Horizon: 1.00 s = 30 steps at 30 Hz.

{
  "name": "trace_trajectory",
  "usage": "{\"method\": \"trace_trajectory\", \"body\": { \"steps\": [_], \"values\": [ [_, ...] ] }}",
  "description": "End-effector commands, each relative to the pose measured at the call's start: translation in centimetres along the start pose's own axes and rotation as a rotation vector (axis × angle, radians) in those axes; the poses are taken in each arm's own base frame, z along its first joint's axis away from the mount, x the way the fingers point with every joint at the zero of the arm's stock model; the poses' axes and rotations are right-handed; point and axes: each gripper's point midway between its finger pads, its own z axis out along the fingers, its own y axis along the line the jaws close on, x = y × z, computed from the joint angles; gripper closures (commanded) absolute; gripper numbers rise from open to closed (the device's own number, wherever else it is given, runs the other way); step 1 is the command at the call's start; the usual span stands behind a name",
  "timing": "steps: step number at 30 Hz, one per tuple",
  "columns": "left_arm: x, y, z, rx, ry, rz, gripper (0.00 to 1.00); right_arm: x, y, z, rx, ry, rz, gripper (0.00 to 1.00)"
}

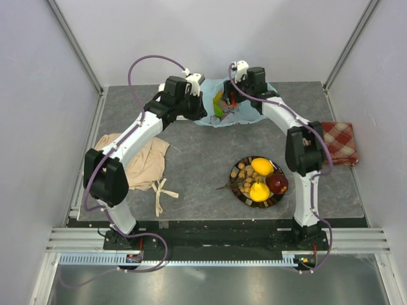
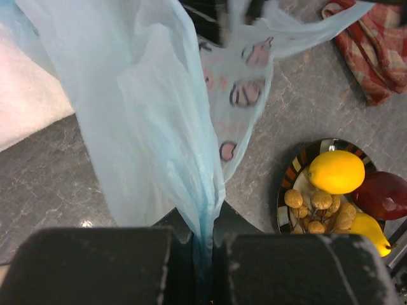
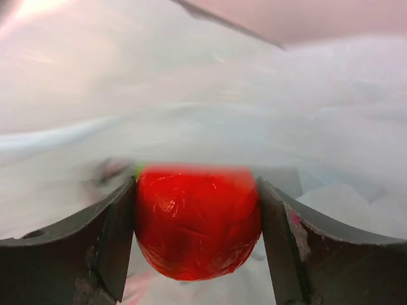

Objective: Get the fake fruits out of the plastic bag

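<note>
A: Why are the left fingers [image 2: 108, 267] clamped shut on the plastic bag [image 2: 159, 127]?

B: Pinching its gathered edge probably lifts it, so the mouth stays open. Inside, at the top view's upper centre, the right fingers [image 3: 82, 248] flank a red fruit [image 3: 197, 222]. They seem to grip both sides, though the film blurs it.

A: And beyond?

B: Lower right, a plate [image 1: 245, 199] holds lemons already out. Grey table [image 1: 197, 152], white walls [image 1: 210, 38].
</note>
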Motion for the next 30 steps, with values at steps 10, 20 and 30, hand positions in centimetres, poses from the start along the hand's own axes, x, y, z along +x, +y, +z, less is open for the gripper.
{"method": "trace_trajectory", "body": {
  "steps": [10, 20, 30],
  "values": [
    [-3.4, 0.6, 0.6, -0.025, -0.080, 0.044, 0.98, -6.6, 5.8, -17.0, -0.312, -0.135, 0.040, 0.62],
    [-2.6, 2.0, 1.0, -0.058, -0.066, 0.049, 0.98, 6.2, 10.2, -28.8, -0.587, 0.235, -0.348, 0.61],
    [-2.8, 1.4, 0.1, -0.040, -0.083, 0.042, 0.98, 14.2, 10.7, -30.5, -0.685, 0.525, -0.336, 0.61]
  ]
}}
